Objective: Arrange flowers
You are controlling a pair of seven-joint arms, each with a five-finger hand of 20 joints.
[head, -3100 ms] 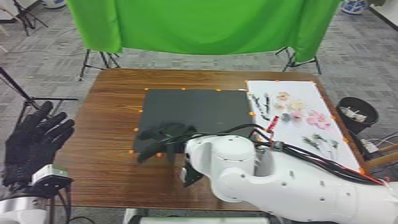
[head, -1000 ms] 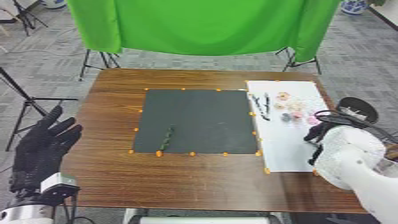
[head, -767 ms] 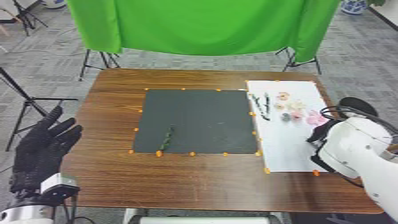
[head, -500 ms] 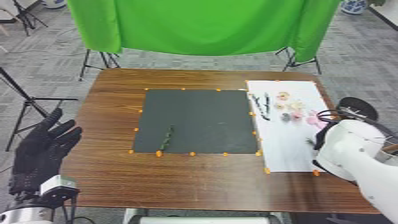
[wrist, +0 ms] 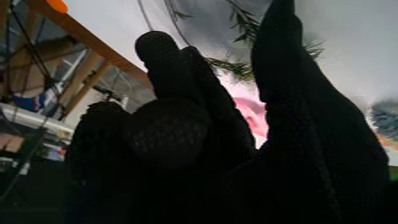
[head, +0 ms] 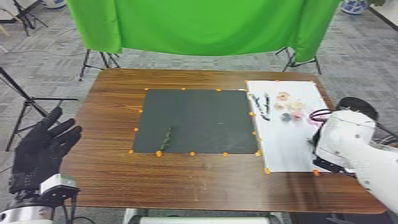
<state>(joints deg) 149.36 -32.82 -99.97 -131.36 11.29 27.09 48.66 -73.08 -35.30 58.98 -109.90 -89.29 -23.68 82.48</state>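
Observation:
My left hand [head: 40, 150] is open off the table's left side. My right hand [head: 323, 162] is mostly hidden beneath its arm at the white sheet's [head: 286, 155] right edge. In the right wrist view my right hand [wrist: 298, 125] is open; a pink flower [wrist: 253, 114] shows through its gap, with green sprigs [wrist: 238, 70] by the fingertips. A green stem [head: 167, 137] lies on the dark mat's [head: 200, 117] near-left part. Two dark stems [head: 265, 106], pale flowers [head: 282, 96], a grey bloom [head: 287, 117] and the partly covered pink flower [head: 314, 120] are on the sheet.
Orange markers [head: 159, 153] line the mat and the sheet on the brown table [head: 107, 170]. A black bin [head: 357, 106] stands beyond the table's right edge. A green cloth [head: 204, 27] hangs behind the table.
My right hand has gone from the mat's near-left part to the sheet's right side, uncovering the green stem on the mat. Its arm now covers the sprigs there. My left hand has shifted slightly.

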